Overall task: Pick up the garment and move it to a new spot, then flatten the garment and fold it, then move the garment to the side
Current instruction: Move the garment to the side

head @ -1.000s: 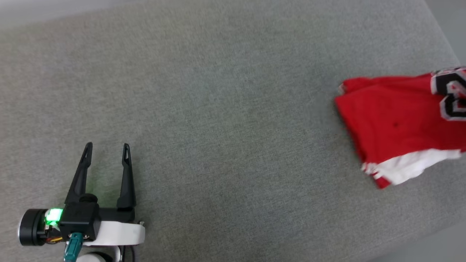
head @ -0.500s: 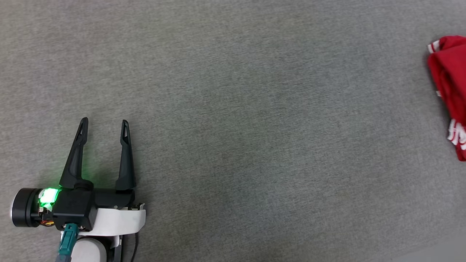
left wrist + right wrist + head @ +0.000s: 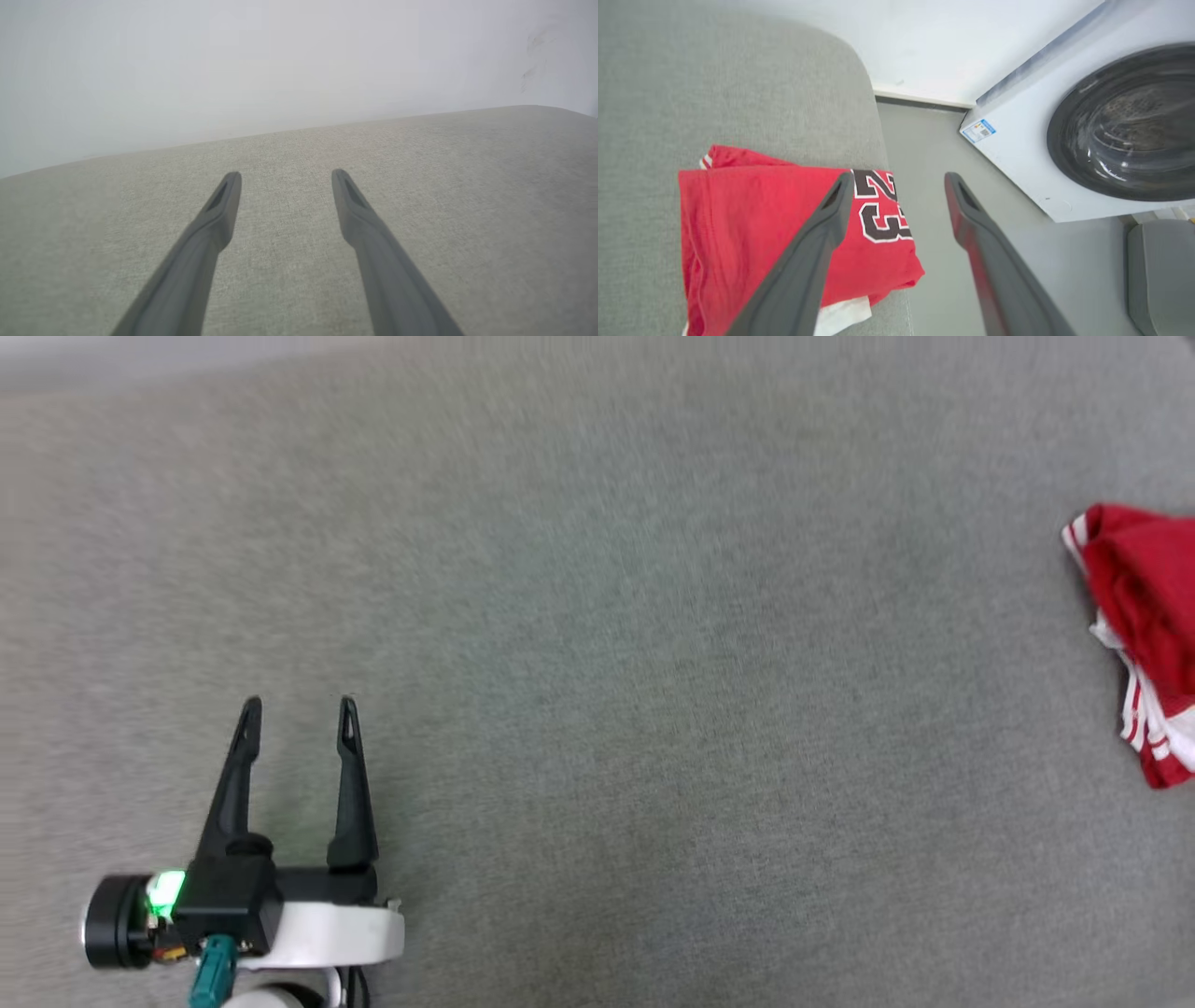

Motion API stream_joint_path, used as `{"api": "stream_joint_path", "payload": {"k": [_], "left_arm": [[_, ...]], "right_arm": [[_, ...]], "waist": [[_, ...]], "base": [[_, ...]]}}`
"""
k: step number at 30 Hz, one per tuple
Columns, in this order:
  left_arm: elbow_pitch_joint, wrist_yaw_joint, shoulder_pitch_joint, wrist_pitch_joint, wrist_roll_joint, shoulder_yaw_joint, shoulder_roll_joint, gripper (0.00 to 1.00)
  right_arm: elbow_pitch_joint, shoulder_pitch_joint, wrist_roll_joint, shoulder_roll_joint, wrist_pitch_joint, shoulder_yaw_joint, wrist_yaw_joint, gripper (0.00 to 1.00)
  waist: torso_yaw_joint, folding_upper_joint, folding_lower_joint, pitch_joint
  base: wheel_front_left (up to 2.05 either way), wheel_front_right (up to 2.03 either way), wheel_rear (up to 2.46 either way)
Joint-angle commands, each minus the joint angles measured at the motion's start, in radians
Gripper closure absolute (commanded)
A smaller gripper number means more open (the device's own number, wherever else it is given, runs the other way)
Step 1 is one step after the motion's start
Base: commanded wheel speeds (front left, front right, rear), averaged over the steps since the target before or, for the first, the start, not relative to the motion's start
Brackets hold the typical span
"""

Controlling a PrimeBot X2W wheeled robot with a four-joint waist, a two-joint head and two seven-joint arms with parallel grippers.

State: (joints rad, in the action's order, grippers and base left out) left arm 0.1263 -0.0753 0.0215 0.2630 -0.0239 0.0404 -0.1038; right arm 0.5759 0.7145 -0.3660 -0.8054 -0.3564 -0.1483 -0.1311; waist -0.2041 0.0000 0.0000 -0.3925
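Observation:
The garment point(image 3: 738, 224), a red jersey folded into a block with a black "23" and a bit of white sleeve showing, lies at the right end of the grey cushion; the head view catches its left edge point(image 3: 1144, 607). My right gripper point(image 3: 896, 179) hangs open above the garment's right edge, nothing between its fingers. My left gripper point(image 3: 299, 711) is open over bare cushion at the lower left, far from the garment, and its wrist view shows the two fingers spread apart point(image 3: 286, 175) with grey fabric and a pale wall beyond.
The grey cushion point(image 3: 597, 672) spreads wide between left gripper and garment. Its right edge point(image 3: 878, 135) drops to a grey floor. A white washing machine point(image 3: 1092, 126) with a dark round door stands beyond that edge. A pale wall runs behind.
The head camera has swung, so the garment now shows only at the right edge. The left gripper stays open in the same pose.

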Motion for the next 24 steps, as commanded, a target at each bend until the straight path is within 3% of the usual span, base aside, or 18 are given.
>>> {"api": "stream_joint_path", "payload": {"k": [1, 5, 13, 17, 24], "left_arm": [[-0.003, -0.003, -0.019, 0.002, -0.006, 0.002, 0.007, 0.00], [-0.015, -0.009, -0.060, 0.002, -0.008, 0.002, 0.014, 0.00], [-0.051, -0.010, -0.131, 0.002, -0.019, -0.013, 0.024, 0.00], [-0.068, 0.003, -0.152, 0.002, -0.017, -0.013, 0.025, 0.00], [-0.095, 0.015, -0.177, 0.002, -0.013, -0.014, 0.029, 0.00]], "right_arm": [[-0.019, -0.019, 0.018, 0.015, 0.040, 0.015, 0.001, 0.00], [-0.073, -0.045, 0.100, 0.059, 0.216, 0.090, 0.001, 0.00], [-0.191, -0.134, 0.228, 0.265, 0.520, 0.163, 0.001, 0.00], [-0.278, -0.212, 0.241, 0.363, 0.589, 0.143, 0.001, 0.00], [-0.400, -0.396, 0.251, 0.512, 0.617, 0.134, 0.001, 0.00]], "waist": [[0.037, 0.0000, 0.0000, 0.083], [0.070, 0.0000, 0.0000, 0.151], [0.128, 0.0000, 0.0000, 0.255], [0.159, 0.0000, 0.0000, 0.289], [0.192, 0.0000, 0.0000, 0.333]], "base": [[0.00, 0.00, 0.00], [0.00, 0.00, 0.00], [0.00, 0.00, 0.00], [0.00, 0.00, 0.00], [0.00, 0.00, 0.00]]}}
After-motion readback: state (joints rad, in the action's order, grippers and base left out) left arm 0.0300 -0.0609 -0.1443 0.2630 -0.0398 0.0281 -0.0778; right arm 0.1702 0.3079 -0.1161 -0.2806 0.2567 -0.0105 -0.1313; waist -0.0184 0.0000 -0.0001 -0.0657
